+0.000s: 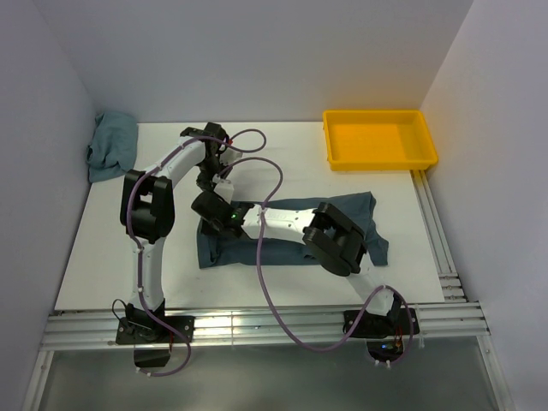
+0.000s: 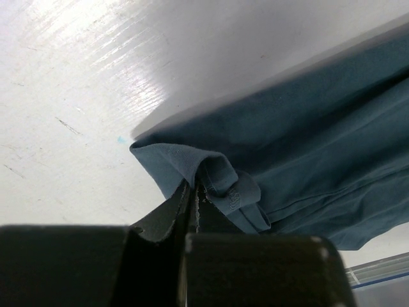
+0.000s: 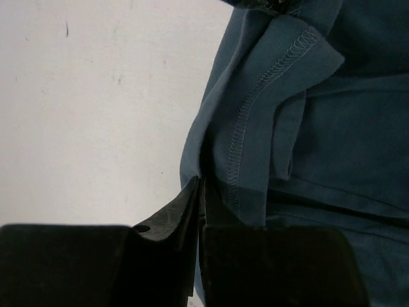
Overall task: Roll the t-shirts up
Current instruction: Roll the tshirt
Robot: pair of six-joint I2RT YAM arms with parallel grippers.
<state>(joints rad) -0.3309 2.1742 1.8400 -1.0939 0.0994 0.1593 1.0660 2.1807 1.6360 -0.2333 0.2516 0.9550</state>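
A dark slate blue-grey t-shirt point(image 1: 235, 251) lies folded into a long band across the middle of the table. My left gripper point(image 1: 209, 204) is at the band's left end, far corner, shut on a bunched fold of the shirt's edge point(image 2: 217, 176). My right gripper point(image 1: 217, 224) reaches across the shirt to the same end, just nearer, shut on the hemmed edge point(image 3: 239, 128). In both wrist views the jaws are pressed together with cloth between their tips. A second, lighter teal t-shirt point(image 1: 111, 145) lies crumpled at the far left corner.
A yellow plastic tray point(image 1: 378, 141) stands at the far right. The right arm's elbow point(image 1: 338, 240) lies over the shirt's right half. White walls close in the left, far and right sides. Rails run along the table's near and right edges.
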